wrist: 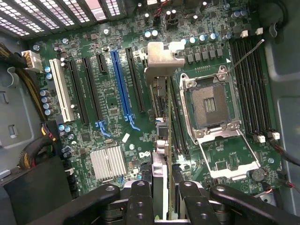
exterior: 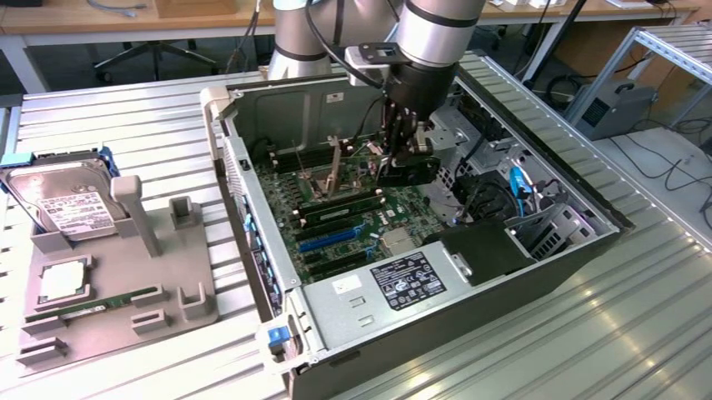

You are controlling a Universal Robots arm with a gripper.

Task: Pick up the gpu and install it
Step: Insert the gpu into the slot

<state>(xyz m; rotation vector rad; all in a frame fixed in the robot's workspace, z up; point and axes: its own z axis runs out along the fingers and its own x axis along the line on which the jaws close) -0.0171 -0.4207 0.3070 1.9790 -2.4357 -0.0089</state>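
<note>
- gripper (wrist: 161, 194) was clamped on the gpu (wrist: 161, 89), card edge-on
- hung inside the open PC case (exterior: 250, 158), over the motherboard (wrist: 108, 101)

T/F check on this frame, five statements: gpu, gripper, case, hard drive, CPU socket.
1. The gripper holds the gpu edge-on above the motherboard. True.
2. The gpu lies on the grey fixture tray. False: it is in the gripper, inside the open computer case.
3. The hard drive stands in the fixture tray, outside the case. True.
4. The CPU socket has a processor and cooler fitted. False: it is bare, retention frame open.
5. The case side panel is on. False: the case is open.
</note>
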